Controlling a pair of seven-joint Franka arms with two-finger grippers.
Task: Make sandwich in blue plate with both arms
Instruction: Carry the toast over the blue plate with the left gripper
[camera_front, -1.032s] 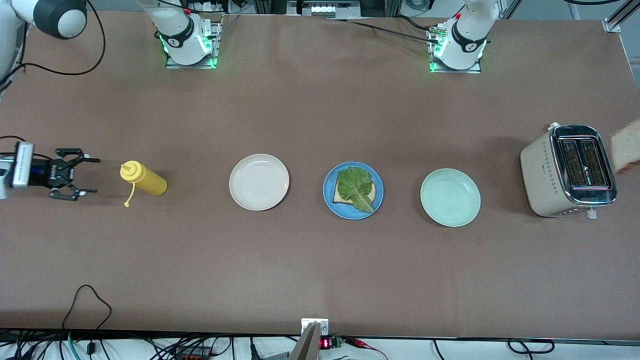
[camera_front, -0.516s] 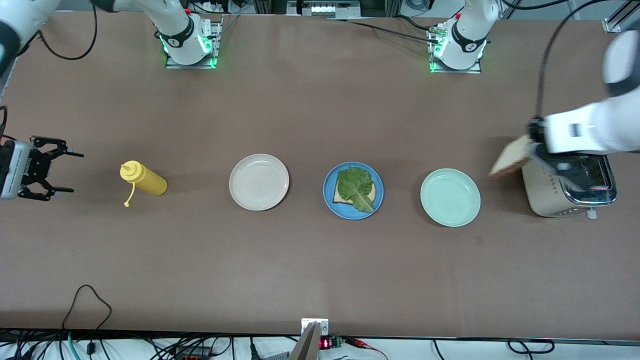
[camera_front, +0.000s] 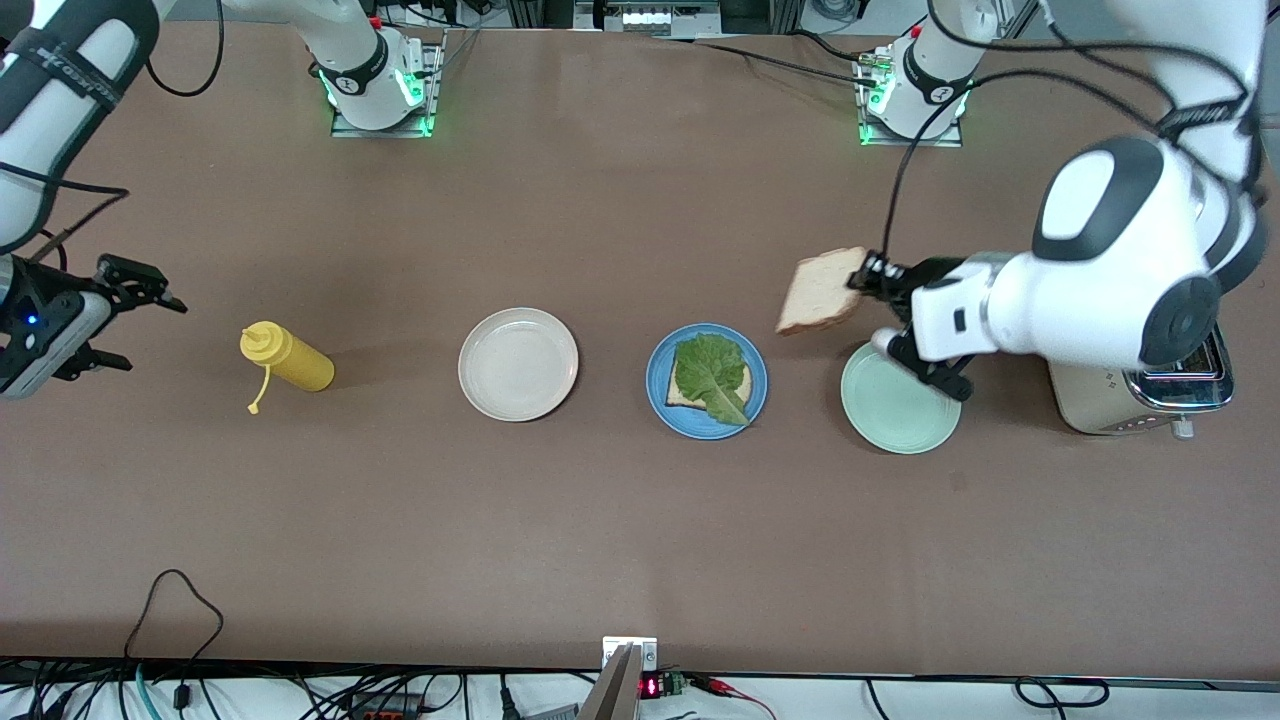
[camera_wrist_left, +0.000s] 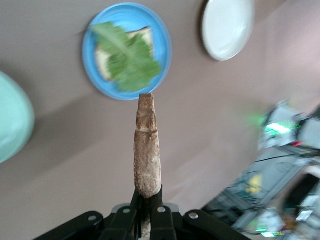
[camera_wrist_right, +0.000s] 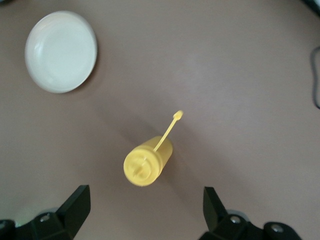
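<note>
We see the left gripper reaching sideways over the table, fingers pinching a bread slice; the right gripper hovers, fingers spread.

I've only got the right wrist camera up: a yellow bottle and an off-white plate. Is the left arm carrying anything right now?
Observer: Yes. The left gripper is shut on a bread slice, up in the air over the table between the blue plate and the mint-green plate.
Operator: What's on the blue plate?
Observer: A bottom slice with a lettuce leaf lying on it; no top slice yet.
Operator: And where does my gripper sit on the table?
Observer: The right gripper, open, is over the right arm's end of the table, beside the yellow bottle.
</note>
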